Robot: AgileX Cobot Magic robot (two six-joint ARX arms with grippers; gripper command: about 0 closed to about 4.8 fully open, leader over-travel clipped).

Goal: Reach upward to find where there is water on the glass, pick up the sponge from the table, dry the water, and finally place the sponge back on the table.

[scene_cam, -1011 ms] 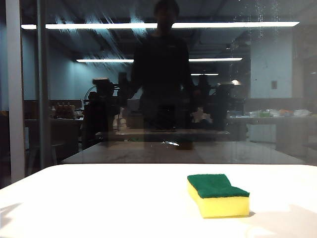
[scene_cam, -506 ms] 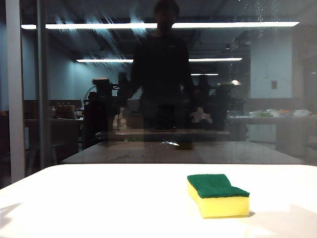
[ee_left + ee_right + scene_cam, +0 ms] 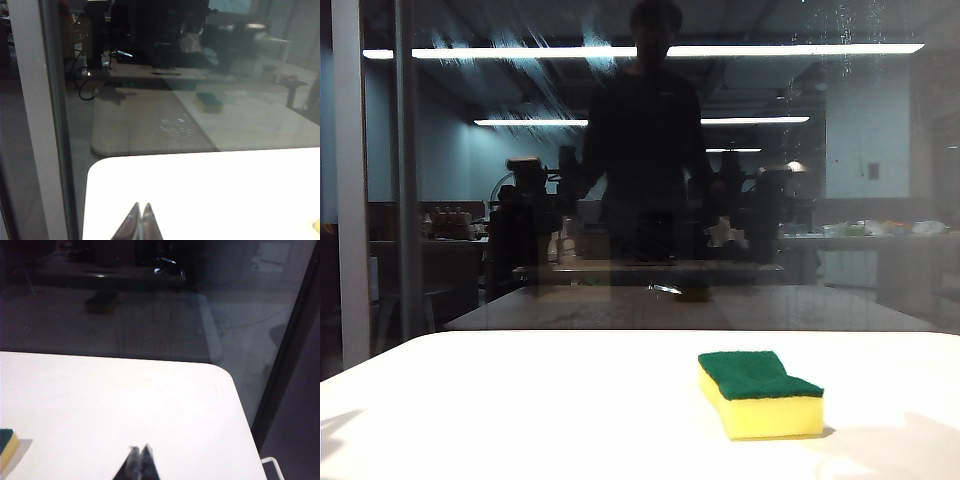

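The sponge (image 3: 761, 394), yellow foam under a dark green layer, lies flat on the white table (image 3: 520, 410), right of centre in the exterior view. A corner of the sponge (image 3: 7, 447) also shows in the right wrist view. Behind the table stands the glass (image 3: 640, 170), dark and reflective. Water (image 3: 535, 75) shows as whitish slanted streaks high on the left of the pane, and water droplets (image 3: 845, 30) speckle the upper right. My left gripper (image 3: 139, 205) is shut and empty over the table's left corner. My right gripper (image 3: 139, 448) is shut and empty over the right side.
A grey vertical frame bar (image 3: 350, 190) stands at the left edge of the glass. The pane mirrors a dark figure (image 3: 650, 140), ceiling light strips and a brownish tabletop (image 3: 690, 308). The table's rounded right corner (image 3: 227, 377) ends near a dark frame (image 3: 290, 340).
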